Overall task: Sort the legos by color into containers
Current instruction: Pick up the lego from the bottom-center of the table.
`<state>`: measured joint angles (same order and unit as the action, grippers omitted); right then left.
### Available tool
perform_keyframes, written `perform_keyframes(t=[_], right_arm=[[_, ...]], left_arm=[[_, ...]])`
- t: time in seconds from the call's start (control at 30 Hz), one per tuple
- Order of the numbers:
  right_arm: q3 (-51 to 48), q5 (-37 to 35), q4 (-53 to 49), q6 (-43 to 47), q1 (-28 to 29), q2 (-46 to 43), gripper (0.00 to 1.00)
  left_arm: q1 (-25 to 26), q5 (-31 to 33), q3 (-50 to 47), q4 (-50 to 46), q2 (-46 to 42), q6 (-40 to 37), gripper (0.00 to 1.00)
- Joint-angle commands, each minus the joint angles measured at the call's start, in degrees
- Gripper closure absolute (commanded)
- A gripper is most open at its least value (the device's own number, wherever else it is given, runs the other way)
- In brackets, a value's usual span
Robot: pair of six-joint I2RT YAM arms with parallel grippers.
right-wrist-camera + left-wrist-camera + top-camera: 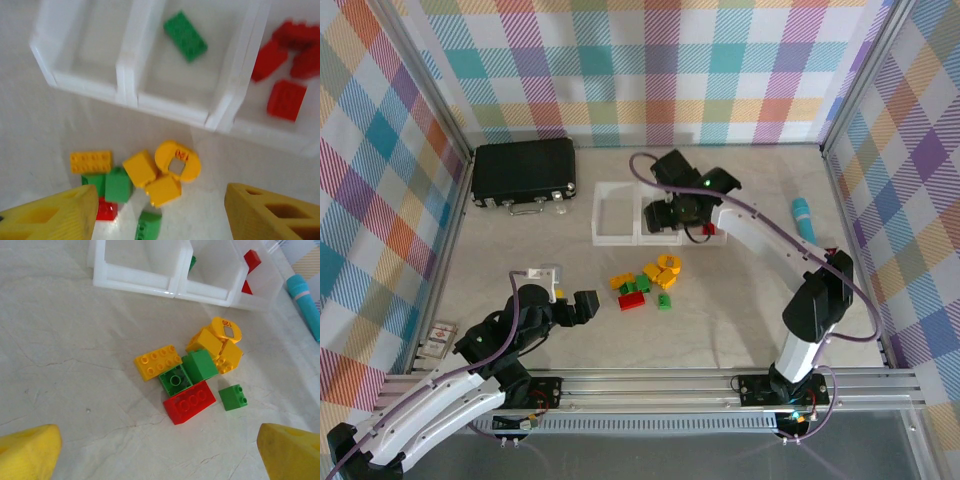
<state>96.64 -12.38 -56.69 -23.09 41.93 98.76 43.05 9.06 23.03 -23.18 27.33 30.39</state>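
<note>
Eight or so loose legos [192,372] lie bunched on the table [60,340], just ahead of the left gripper [159,432], whose fingers stand wide apart and empty. The trouble is likely to start here. The red brick [189,402] touches a green one, so fingers closing on it could drag its neighbour along or pinch two colours at once. The small green brick [233,396] lies slightly apart and looks the safer pick. The round yellow piece [226,329] may slip from a flat grip. Farther back stand the containers [127,75]. The right gripper [161,192] hangs over their near side, fingers apart with nothing between them. A green brick [185,36] rests in the middle bin, red bricks [286,99] in the right one, and the left one is bare. If both arms reach for the pile together they could collide, and a brick released over a divider wall might tumble into the wrong bin.
</note>
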Motion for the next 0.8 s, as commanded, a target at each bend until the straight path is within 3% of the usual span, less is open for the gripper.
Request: perform_keyframes(t=[0.0, 0.33, 0.77], right_arm=[[-6.8, -2.1, 1.0, -6.1, 3.2, -3.1, 0.32], [-20.0, -8.0, 0.5, -19.2, 13.7, -5.6, 0.29], [-22.3, -7.8, 4.4, -23.5, 16.3, 4.2, 0.31]], left_arm=[[0.5, 0.2, -0.7, 3.2, 0.6, 0.0, 0.0], [0.5, -1.2, -1.0, 5.2, 2.8, 0.3, 0.0], [0.5, -1.9, -1.2, 3.4, 1.8, 0.1, 0.0]])
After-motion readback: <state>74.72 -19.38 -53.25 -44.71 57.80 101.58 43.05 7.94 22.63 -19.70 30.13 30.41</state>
